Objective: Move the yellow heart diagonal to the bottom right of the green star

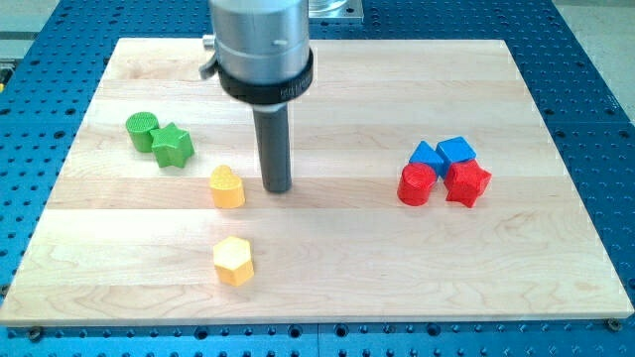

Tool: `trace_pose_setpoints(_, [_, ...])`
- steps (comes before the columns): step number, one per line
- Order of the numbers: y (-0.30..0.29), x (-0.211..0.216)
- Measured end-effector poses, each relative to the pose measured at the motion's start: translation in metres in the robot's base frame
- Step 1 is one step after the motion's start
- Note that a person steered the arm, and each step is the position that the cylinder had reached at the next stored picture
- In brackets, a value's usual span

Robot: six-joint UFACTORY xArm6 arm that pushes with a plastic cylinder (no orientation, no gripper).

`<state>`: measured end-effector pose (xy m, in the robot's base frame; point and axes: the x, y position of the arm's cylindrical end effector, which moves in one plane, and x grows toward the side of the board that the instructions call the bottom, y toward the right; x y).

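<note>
The yellow heart lies on the wooden board, below and to the right of the green star. My tip stands on the board just to the right of the yellow heart, a small gap apart. A green round block touches the star at its upper left.
A yellow hexagon lies below the heart near the view's bottom. At the right sits a cluster: two blue blocks, a red round block and a red star. The board rests on a blue perforated table.
</note>
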<state>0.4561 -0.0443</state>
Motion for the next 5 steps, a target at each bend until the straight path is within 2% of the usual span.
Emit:
trace_pose_setpoints(3, [-0.057, -0.001])
trace_pose_setpoints(4, [-0.053, 0.031])
trace_pose_setpoints(5, [-0.068, 0.001])
